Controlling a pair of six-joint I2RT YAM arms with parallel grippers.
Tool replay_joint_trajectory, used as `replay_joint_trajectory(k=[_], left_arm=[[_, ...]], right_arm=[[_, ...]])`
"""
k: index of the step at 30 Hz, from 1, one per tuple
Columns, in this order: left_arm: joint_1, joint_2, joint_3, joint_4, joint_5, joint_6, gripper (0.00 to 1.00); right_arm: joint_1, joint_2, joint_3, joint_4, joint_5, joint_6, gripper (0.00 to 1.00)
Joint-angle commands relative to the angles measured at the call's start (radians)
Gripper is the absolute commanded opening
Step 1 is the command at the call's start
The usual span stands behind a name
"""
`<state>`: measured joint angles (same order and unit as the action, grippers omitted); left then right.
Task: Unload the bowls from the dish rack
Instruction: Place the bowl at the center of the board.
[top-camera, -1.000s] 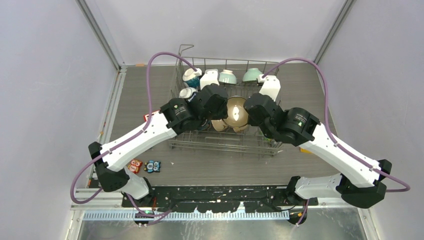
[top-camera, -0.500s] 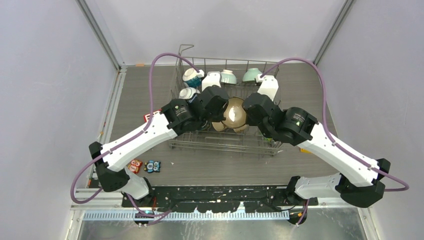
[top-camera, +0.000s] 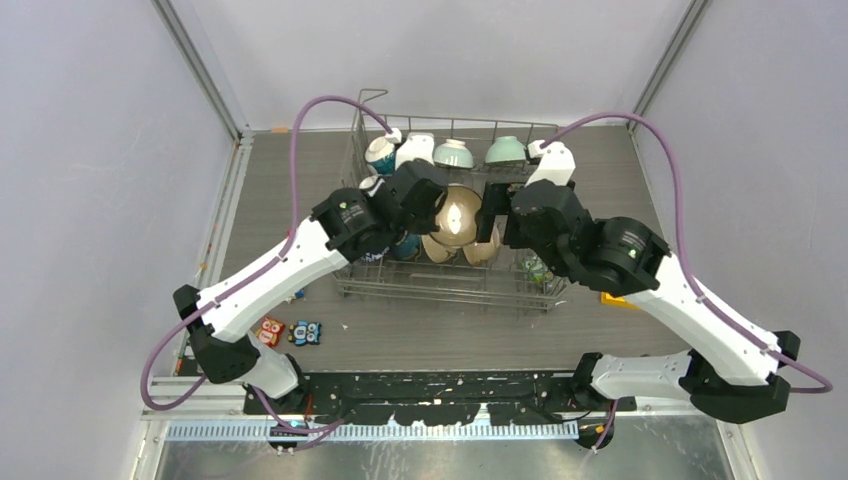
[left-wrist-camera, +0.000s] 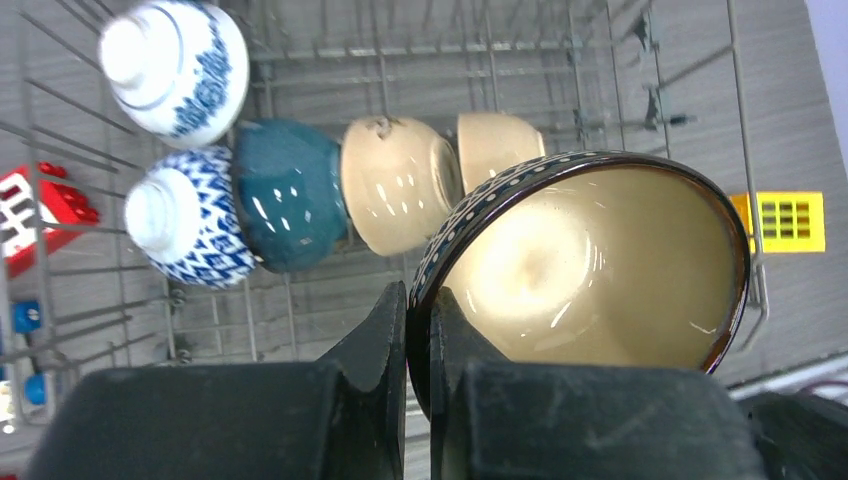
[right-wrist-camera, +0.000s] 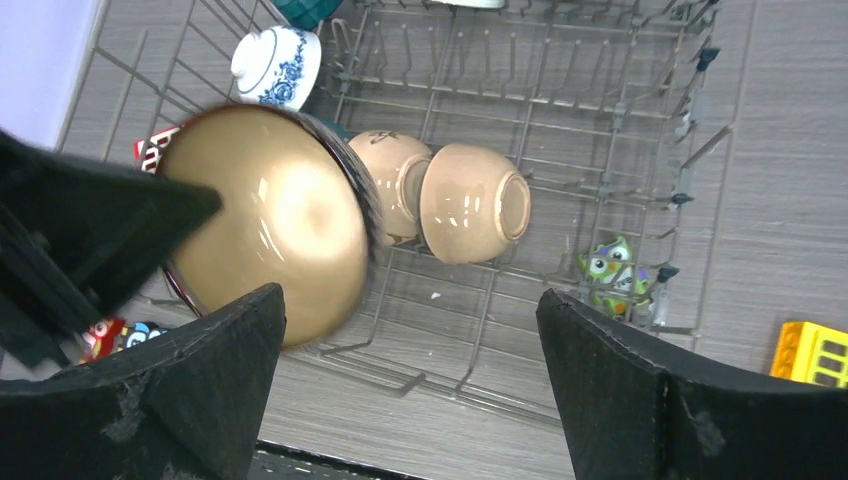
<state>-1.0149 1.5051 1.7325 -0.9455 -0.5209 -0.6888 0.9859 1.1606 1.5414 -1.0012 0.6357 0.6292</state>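
The left pincer pinches the rim of one cream-inside bowl just above the dish rack, the right pincer hangs wide open beside it, and many other bowls are left to unload.

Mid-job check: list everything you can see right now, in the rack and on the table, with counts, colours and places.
grey metal wire dish rack: one, grey, mid-table beyond the arms
large bowl with dotted dark rim: one, cream inside, held above the rack
blue-and-white patterned bowls: two, rack's left end
dark teal bowl: one, beside the nearer blue-and-white one
cream bowls: two, on their sides, rack's middle
pale mint green bowls: two, rack's back row
small toy blocks: several, mixed colours, on the table around the rack
wood-grain table: one, grey
left pincer: shut on the large bowl's rim
right pincer: open, beside that bowl
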Motion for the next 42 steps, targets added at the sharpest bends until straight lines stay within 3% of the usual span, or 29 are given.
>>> replay_joint_trajectory(k=[1, 6, 11, 17, 23, 34, 42], left_arm=[[0.090, -0.090, 0.106, 0.077, -0.073, 0.074, 0.00], [0.242, -0.144, 0.130, 0.111, -0.046, 0.109, 0.00], [0.451, -0.135, 0.135, 0.121, 0.069, 0.074, 0.00], [0.704, -0.108, 0.126, 0.160, 0.214, -0.003, 0.00], [0.878, -0.042, 0.128, 0.152, 0.271, -0.108, 0.00], [1.041, 0.070, 0.075, 0.168, 0.260, -0.256, 0.00], [1.067, 0.168, 0.070, 0.103, 0.215, -0.346, 0.00]], right_arm=[[-0.004, -0.087, 0.037, -0.042, 0.044, -0.089, 1.00], [-0.004, -0.309, -0.175, 0.111, 0.098, -0.107, 1.00], [-0.004, -0.513, -0.375, 0.263, 0.026, -0.109, 1.00], [-0.005, -0.628, -0.508, 0.296, 0.031, -0.095, 1.00], [-0.004, -0.691, -0.586, 0.303, 0.090, -0.081, 1.00], [-0.004, -0.716, -0.644, 0.320, 0.135, -0.067, 1.00], [-0.005, -0.691, -0.668, 0.342, 0.167, -0.065, 1.00]])
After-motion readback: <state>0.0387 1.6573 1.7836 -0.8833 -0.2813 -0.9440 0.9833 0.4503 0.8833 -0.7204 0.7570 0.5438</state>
